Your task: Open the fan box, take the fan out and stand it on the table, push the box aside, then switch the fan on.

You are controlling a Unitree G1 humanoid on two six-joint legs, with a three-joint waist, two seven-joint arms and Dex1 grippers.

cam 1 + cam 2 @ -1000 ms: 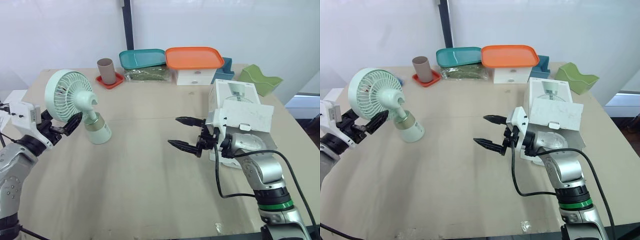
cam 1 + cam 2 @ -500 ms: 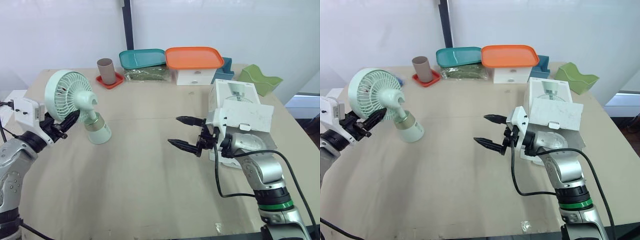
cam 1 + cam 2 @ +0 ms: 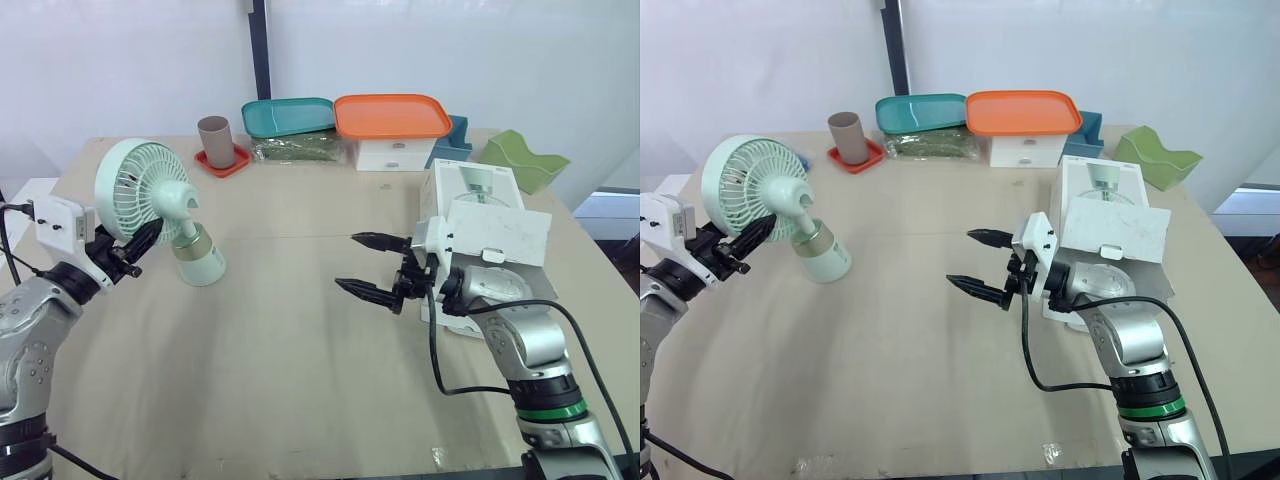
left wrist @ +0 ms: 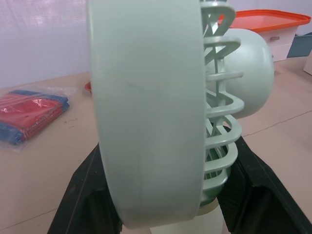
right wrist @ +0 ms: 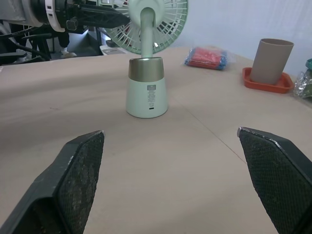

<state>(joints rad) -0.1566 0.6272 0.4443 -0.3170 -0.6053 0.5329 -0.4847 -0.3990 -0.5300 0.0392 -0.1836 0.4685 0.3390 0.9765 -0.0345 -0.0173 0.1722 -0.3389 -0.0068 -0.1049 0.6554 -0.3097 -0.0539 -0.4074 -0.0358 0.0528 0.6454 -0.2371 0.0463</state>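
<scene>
Fan [image 3: 140,190] stands upright on its base on the table [image 3: 280,400], out of the box, right in front of the L gripper [image 3: 143,248]. Mint body, gold band above the base, round grille head on a short neck. L gripper reaches up against the lower edge of the head; can't tell whether it clamps the head or sits slack there. Fan base is on the tabletop just past that gripper, toward the R side.

R gripper [image 3: 348,261] hovers over mid-table, well apart from the fan and aimed at it, fingers [image 3: 380,241] spread wide, holding nothing. R wrist view has the fan straight ahead in the gap.

Box [image 3: 490,235], white w/ a fan picture, sits directly behind the R gripper, by the wrist, flap open.

Far beyond both grippers, along the table's back edge: brown cup [image 3: 212,135] on a red coaster [image 3: 225,163], teal tray [image 3: 288,115], green packet [image 3: 292,150], orange lid [image 3: 390,113] on a white drawer unit [image 3: 392,153], blue bin [image 3: 452,135], green holder [image 3: 525,160]. Red-and-blue packet [image 5: 207,57] lies beyond the fan, as seen from the R gripper.
</scene>
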